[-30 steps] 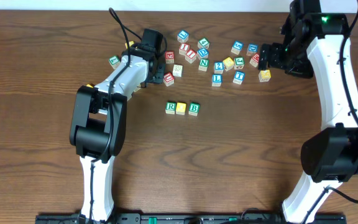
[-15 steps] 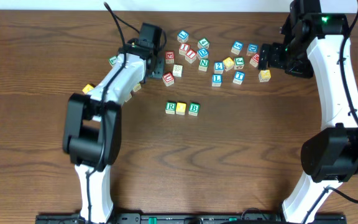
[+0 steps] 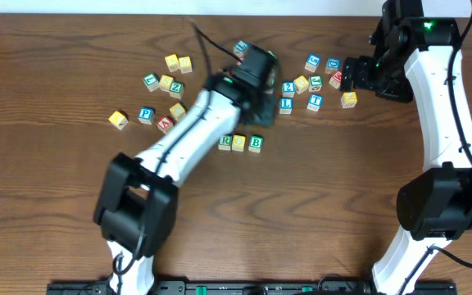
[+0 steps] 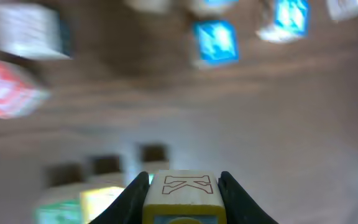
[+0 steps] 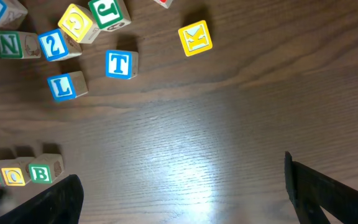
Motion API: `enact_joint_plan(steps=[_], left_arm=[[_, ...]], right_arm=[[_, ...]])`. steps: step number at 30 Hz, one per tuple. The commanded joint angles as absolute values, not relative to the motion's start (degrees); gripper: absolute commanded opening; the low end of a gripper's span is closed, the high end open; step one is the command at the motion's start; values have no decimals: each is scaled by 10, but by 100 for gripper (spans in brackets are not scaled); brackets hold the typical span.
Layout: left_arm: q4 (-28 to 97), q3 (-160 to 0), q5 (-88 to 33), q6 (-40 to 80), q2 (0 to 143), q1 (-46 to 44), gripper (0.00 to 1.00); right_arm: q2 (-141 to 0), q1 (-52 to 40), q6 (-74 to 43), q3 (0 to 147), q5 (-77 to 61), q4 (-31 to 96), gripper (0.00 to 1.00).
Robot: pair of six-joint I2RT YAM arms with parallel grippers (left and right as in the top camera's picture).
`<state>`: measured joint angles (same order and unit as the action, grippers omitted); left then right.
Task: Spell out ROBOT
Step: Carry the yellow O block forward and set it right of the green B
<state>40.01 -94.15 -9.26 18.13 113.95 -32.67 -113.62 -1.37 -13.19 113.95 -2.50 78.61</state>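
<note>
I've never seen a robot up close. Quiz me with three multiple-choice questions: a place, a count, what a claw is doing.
1. The blue T block lies: A) beside the blue L block, B) held in the air, C) stacked on another block.
2. Blocks in the row: A) two, B) three, C) five.
3. The left gripper is: A) open, B) shut on a block, C) out of view.
Answers: A, T sits right of L, apart; B, three stand side by side; B, fingers clamp a block.
</note>
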Motion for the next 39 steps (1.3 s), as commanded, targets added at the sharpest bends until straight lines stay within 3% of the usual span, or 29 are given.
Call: enact_joint_plan(steps=[1, 7, 27, 39], left_arm=[[405, -940, -102, 211, 1170, -383, 30], [400, -940, -79, 214, 1223, -425, 29], [392, -940, 77, 218, 1260, -420, 29], [415, -940, 95, 322, 1260, -420, 30]], right_arm=[[-1136, -16, -128, 1146, -16, 786, 99], [-1136, -16, -128, 1146, -16, 787, 99], [-1136, -16, -128, 1146, -16, 790, 99], [-1136, -16, -128, 1146, -16, 790, 99]])
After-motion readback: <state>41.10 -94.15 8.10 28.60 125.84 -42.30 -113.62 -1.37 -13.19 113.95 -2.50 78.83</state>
